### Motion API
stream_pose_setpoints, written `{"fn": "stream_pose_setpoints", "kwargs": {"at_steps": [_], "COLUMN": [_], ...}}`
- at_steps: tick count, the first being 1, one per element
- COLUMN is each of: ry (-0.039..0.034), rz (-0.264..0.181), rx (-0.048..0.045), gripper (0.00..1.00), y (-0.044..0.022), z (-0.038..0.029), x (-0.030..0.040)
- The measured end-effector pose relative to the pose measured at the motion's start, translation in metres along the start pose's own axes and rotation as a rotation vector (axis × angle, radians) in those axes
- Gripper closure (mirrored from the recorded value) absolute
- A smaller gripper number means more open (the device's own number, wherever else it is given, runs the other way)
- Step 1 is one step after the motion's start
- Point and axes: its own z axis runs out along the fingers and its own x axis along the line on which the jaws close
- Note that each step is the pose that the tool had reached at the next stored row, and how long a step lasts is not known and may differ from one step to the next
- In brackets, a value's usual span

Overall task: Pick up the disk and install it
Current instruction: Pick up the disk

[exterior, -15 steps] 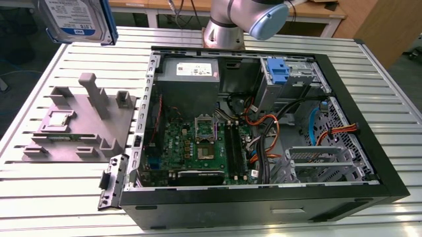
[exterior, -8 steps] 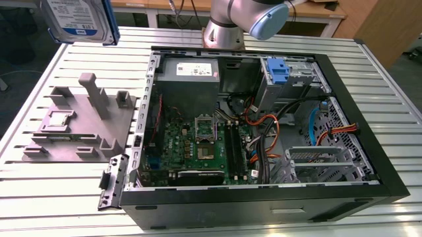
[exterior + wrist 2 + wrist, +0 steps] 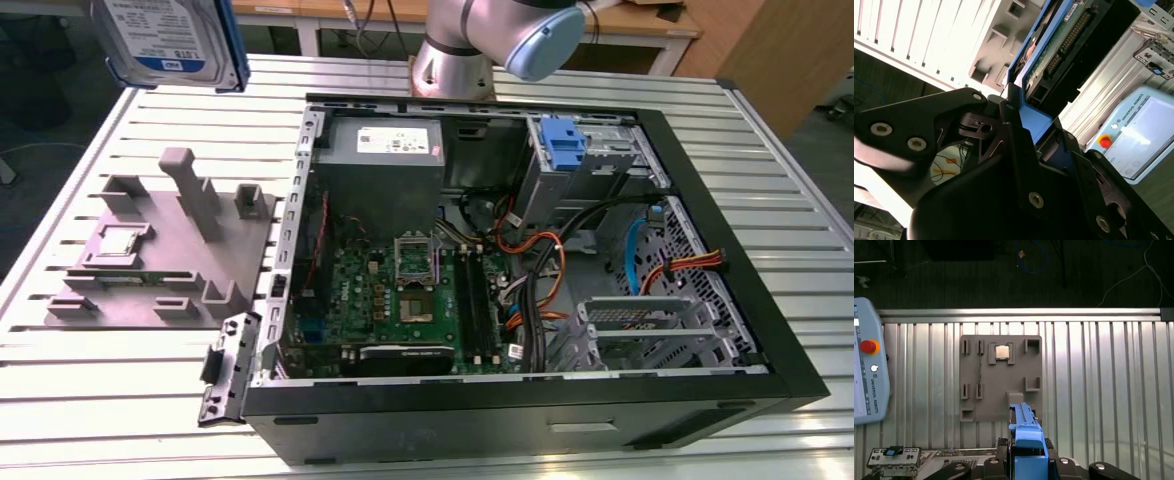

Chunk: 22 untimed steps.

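**A:** Disk first. Where is it?
**B:** You'll find the disk [image 3: 167, 40] at the upper left of the exterior view. It's up in the air with its label facing the camera, well above the counter [image 3: 80, 400]. My guess is it's raised to clear the case wall.
**A:** Jaws?
**B:** Closed on the disk, clamping its blue carrier [image 3: 1036, 125] from both sides.
**A:** And moving right?
**B:** The grey fixture block [image 3: 160, 260] sits on the counter at left. The open case [image 3: 534, 250] runs from centre to right, with the blue bracket [image 3: 566, 145] in its upper bay. The disk isn't installed yet.
**A:** What differs between views?
**B:** The exterior view gives you the label and the inside of the case. The second wrist view gives you the grip and the circuit-board face [image 3: 1054, 55]. The first wrist view looks straight down, so you see the disk [image 3: 1026, 435] edge-on over the fixture block [image 3: 999, 377], with a pendant [image 3: 869, 375] beside it.
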Motion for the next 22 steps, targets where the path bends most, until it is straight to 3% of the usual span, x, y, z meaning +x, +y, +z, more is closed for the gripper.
{"fn": "stream_pose_setpoints", "kwargs": {"at_steps": [22], "ry": [0.0], "rz": [0.0], "rx": [0.0], "gripper": [0.64], "y": [-0.0059], "z": [-0.0003], "x": [-0.0002]}}
